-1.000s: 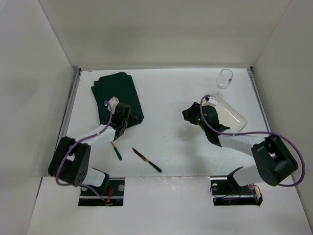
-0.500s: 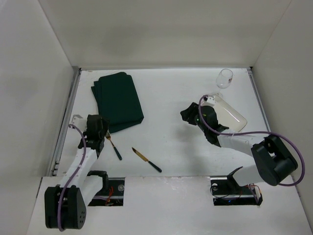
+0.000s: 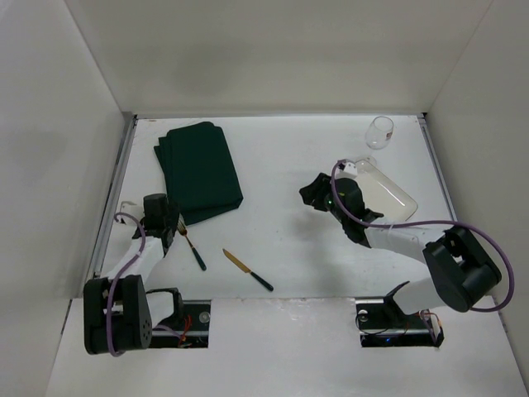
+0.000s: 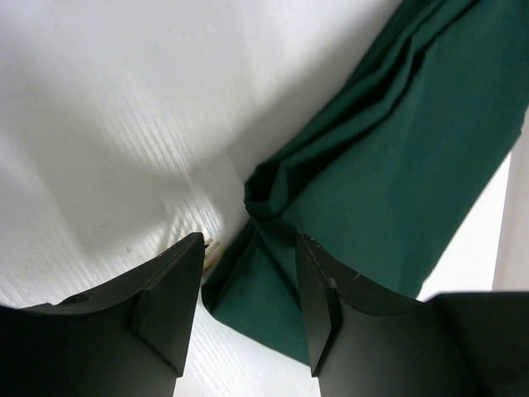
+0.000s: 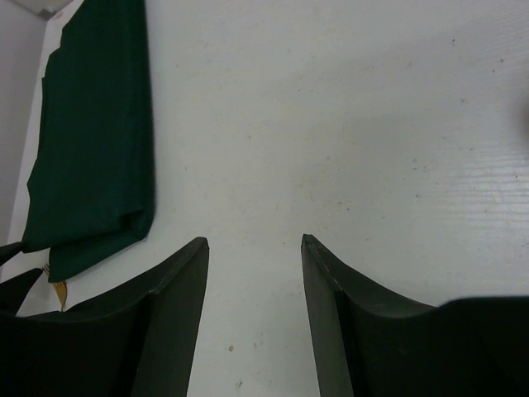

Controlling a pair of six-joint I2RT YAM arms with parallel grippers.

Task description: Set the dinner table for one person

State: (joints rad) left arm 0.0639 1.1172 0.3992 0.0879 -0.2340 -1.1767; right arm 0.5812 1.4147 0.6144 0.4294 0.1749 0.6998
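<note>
The dinner table (image 3: 281,165) is a white surface with white walls. A folded dark green cloth (image 3: 198,169) lies at its back left. A fork (image 3: 192,246) with gold tines and a knife (image 3: 248,270) with a dark handle lie near the front. A clear plate (image 3: 387,194) and a wine glass (image 3: 379,132) stand at the back right. My left gripper (image 3: 169,227) is open and empty, low by the cloth's near corner (image 4: 273,306). My right gripper (image 3: 311,193) is open and empty over bare table (image 5: 273,149), just left of the plate.
The left wall stands close behind my left arm. In the right wrist view the cloth (image 5: 91,141) lies at the far left, with the fork's gold tip (image 5: 59,291) below it. The wine glass stands close to the back right corner.
My left arm has swung to the left, off the cloth, to the cloth's near corner by the wall. My right gripper has edged slightly left.
</note>
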